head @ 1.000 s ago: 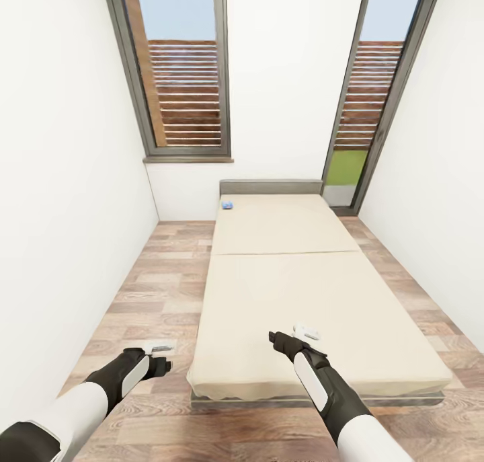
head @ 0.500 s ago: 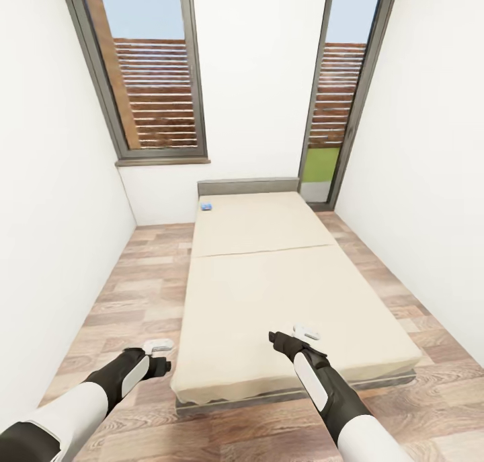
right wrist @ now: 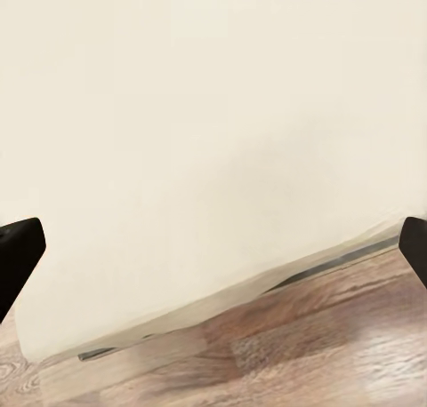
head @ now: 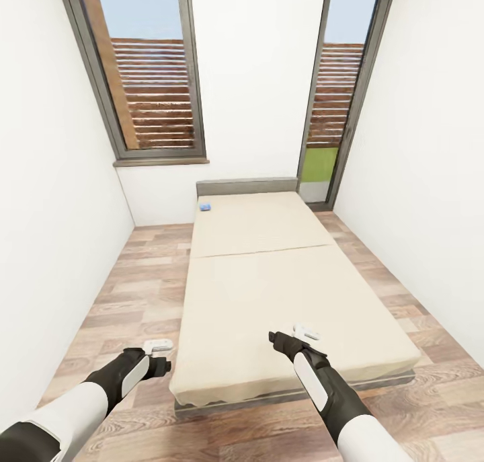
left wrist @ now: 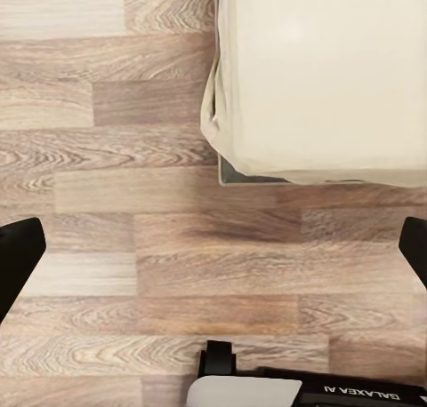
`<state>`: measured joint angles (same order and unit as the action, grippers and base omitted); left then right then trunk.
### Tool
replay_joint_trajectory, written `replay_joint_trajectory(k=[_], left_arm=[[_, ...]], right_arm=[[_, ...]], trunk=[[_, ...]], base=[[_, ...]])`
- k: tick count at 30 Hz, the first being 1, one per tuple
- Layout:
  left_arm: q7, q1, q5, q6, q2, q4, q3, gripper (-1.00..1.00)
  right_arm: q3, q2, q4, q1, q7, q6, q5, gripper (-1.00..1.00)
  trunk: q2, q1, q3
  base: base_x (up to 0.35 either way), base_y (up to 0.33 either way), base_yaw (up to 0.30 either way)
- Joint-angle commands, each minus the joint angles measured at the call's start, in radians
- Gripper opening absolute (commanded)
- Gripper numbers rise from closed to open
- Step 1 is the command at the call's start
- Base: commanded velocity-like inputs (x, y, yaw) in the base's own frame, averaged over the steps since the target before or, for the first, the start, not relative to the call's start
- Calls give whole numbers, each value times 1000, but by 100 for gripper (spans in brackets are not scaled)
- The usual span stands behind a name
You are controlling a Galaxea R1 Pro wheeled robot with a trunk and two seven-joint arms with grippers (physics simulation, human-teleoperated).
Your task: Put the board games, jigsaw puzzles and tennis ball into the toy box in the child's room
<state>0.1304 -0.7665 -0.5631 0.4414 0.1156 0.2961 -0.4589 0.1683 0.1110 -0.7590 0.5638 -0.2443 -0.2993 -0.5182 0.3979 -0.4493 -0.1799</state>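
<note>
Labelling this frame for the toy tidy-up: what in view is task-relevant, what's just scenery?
Task things:
- bed, beige mattress
- small blue board game on the bed by the headboard
- left gripper, jaws open
- right gripper, jaws open

Scenery:
- two windows
- wood floor
- white walls

The room is bright and evenly lit, with daylight coming through the two windows (head: 151, 79) at the far wall. Shadows are faint: only a soft dark strip shows under the bed (head: 282, 294) edge. The white walls (head: 47, 179) look flat and nearly featureless, without glare. Straight lines lean outward toward the head view's edges. The floor (left wrist: 133, 247) grain is sharp in the left wrist view, softer in the right.
</note>
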Motion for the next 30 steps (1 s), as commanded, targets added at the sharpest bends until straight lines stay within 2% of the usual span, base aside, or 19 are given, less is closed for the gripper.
replay_joint_trajectory(k=[1, 13, 30], left_arm=[[8, 0, -11, 5, 1, 3, -7, 100], [8, 0, -11, 4, 1, 3, -7, 100], [7, 0, -11, 5, 1, 3, -7, 100]], right_arm=[[3, -1, -2, 1, -9, -3, -9, 100], [3, -1, -2, 1, -9, -3, -9, 100], [3, -1, -2, 1, -9, -2, -9, 100]], trunk=[[2, -1, -2], [2, -1, -2], [2, -1, -2]], base=[[83, 54, -1], [130, 177, 0], [57, 68, 0]])
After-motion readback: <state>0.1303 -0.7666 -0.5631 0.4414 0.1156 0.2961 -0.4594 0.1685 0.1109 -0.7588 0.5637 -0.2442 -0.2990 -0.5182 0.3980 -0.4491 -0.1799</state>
